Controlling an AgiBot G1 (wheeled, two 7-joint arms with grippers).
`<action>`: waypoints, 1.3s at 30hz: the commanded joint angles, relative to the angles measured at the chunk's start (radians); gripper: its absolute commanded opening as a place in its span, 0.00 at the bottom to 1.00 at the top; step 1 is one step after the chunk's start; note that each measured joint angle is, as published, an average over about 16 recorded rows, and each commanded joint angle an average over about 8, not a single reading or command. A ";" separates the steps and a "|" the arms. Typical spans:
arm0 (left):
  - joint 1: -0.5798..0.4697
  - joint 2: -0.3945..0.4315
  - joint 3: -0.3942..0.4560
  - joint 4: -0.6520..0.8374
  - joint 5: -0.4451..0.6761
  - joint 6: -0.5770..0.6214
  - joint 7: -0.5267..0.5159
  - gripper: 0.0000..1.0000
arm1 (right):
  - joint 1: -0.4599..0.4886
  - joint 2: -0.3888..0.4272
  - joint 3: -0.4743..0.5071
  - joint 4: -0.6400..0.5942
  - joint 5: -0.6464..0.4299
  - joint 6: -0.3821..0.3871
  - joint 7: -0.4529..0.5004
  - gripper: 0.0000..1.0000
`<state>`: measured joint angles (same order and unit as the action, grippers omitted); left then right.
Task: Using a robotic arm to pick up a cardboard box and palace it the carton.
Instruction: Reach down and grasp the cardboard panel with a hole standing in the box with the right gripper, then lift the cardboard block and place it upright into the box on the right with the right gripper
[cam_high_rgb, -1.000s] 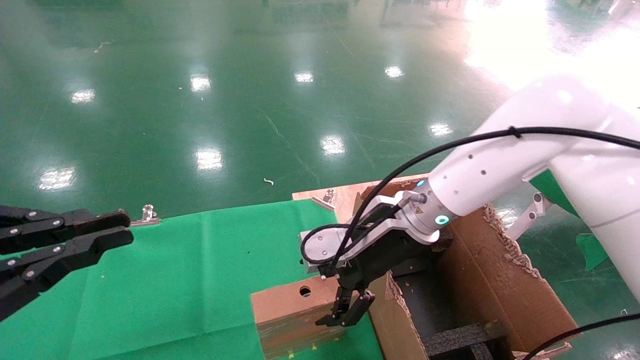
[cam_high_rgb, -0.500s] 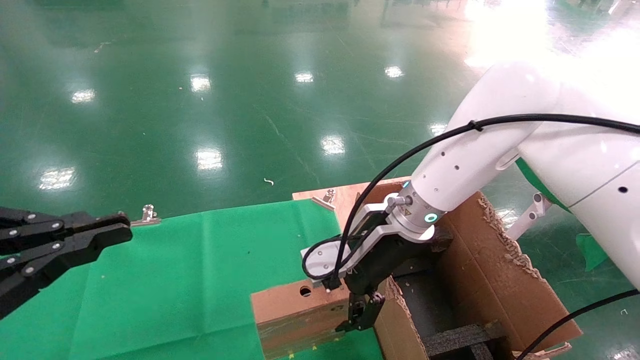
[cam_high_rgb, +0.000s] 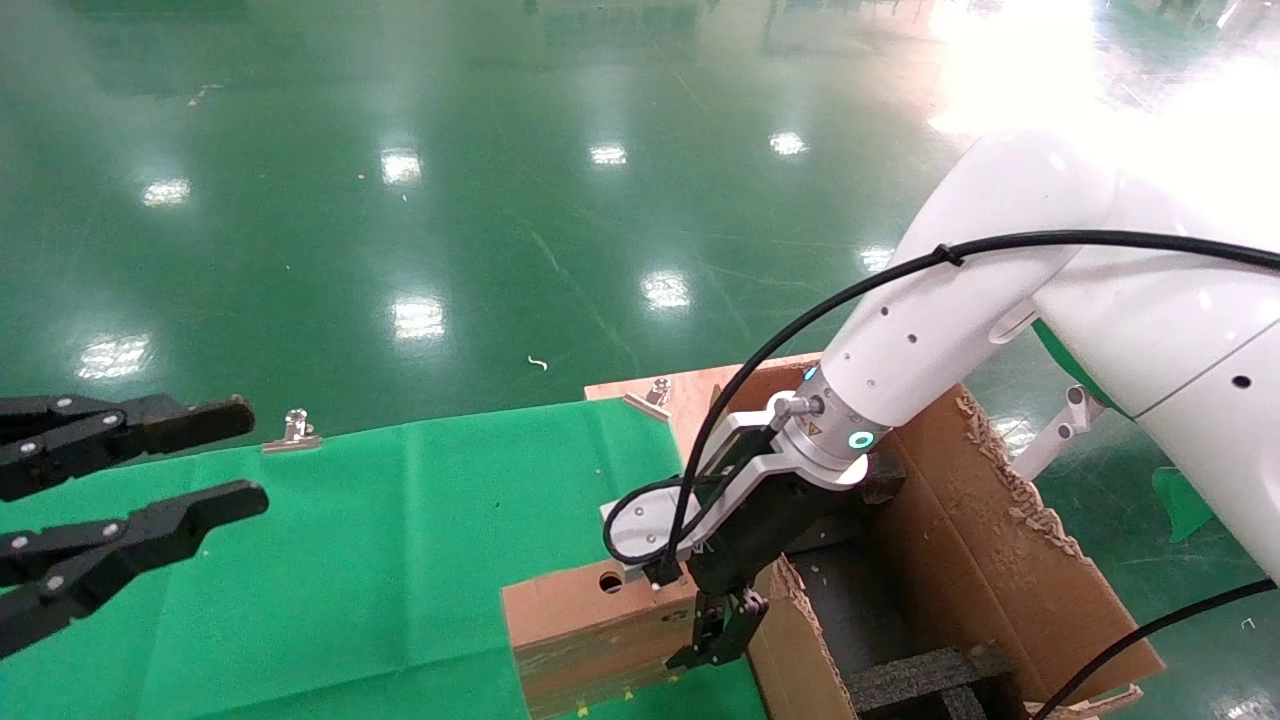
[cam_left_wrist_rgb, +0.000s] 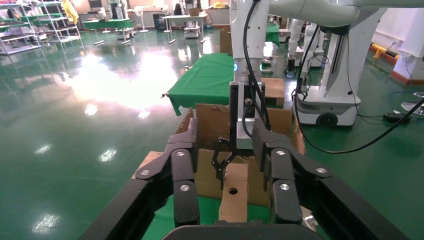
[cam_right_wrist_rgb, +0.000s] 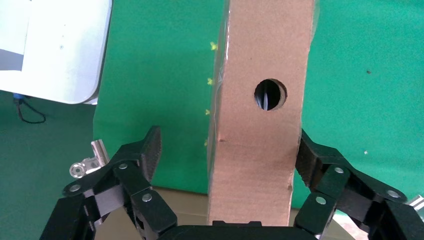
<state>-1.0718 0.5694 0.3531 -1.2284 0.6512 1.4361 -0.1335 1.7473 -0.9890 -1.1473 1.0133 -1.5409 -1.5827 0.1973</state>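
The small brown cardboard box (cam_high_rgb: 590, 625) with a round hole stands on its edge on the green cloth, right beside the carton (cam_high_rgb: 985, 560). My right gripper (cam_high_rgb: 715, 640), on the white arm, is open and straddles the box's end nearest the carton. In the right wrist view the box (cam_right_wrist_rgb: 260, 60) sits between the fingers (cam_right_wrist_rgb: 150, 150). One finger is clear of it and the other is at its edge. The carton holds black foam (cam_high_rgb: 920, 680). My left gripper (cam_high_rgb: 235, 452), all black, hovers open and empty over the cloth's left side. From the left wrist view it (cam_left_wrist_rgb: 226, 135) faces the box (cam_left_wrist_rgb: 234, 200).
A green cloth (cam_high_rgb: 400, 560) covers the table, with bare wood (cam_high_rgb: 690, 390) at its far right corner. Metal clips (cam_high_rgb: 290, 432) (cam_high_rgb: 655, 392) hold the cloth's far edge. Glossy green floor lies beyond. The carton's ragged flaps (cam_high_rgb: 1010, 480) stick up to the right.
My left gripper was shut and has opened. My right gripper has shifted toward the carton end of the box and sunk lower around it.
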 joint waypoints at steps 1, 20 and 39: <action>0.000 0.000 0.000 0.000 0.000 0.000 0.000 1.00 | -0.001 0.001 0.003 0.001 0.000 0.001 0.001 0.00; 0.000 0.000 0.000 0.000 0.000 0.000 0.000 1.00 | -0.006 0.004 0.014 0.005 0.001 0.003 0.006 0.00; 0.000 0.000 0.000 0.000 0.000 0.000 0.000 1.00 | 0.111 0.028 0.037 -0.063 0.083 0.006 0.021 0.00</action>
<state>-1.0718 0.5694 0.3531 -1.2285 0.6515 1.4360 -0.1335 1.8698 -0.9600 -1.1194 0.9456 -1.4578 -1.5775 0.2104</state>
